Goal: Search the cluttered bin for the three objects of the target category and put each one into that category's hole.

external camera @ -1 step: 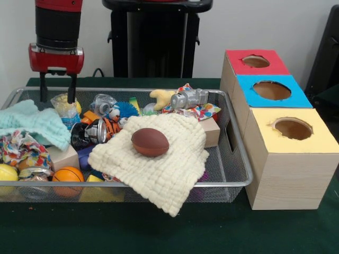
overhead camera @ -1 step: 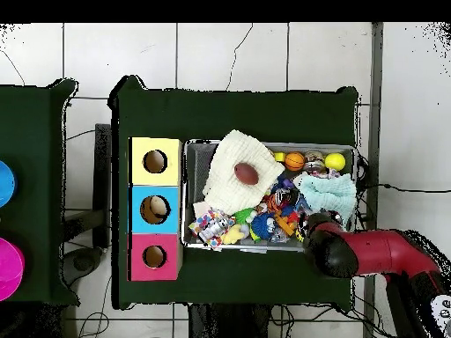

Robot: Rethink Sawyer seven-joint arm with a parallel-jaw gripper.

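Gripper: the red and black gripper (external camera @ -1 step: 57, 87) hangs above the far left corner of the silver wire mesh bin (external camera @ -1 step: 241, 169); its two dark fingers (external camera @ -1 step: 71, 87) stand apart with nothing between them, so it is open and empty.
Target category: the task does not name it; I judge it is balls, because three or more ball-shaped things lie in the bin.
Brown football: the small brown toy football (external camera @ -1 step: 150, 142) rests on top of the cream knitted cloth (external camera @ -1 step: 164, 164), near the middle of the bin. It looks light, smooth and a little slippery; I would take it across its narrow middle, not by the pointed ends.
Orange ball: the small orange basketball (external camera @ -1 step: 68, 175) lies at the near left edge, touching the wire wall, with a yellow ball (external camera @ -1 step: 7, 172) just beside that corner. Both seem light and round, so they can roll away from the fingers.
Cloth risk: the cream knitted cloth is soft and hangs over the near rim; a low grasp can catch it and lift it together with the football.
Holes: the red, blue and yellow box (external camera @ -1 step: 280, 132) stands just beside the bin's right wall, each top with a round hole.
Open room: above the football is free; the left side is crowded, with a pale blue cloth (external camera @ -1 step: 32, 123) and cans near the gripper.
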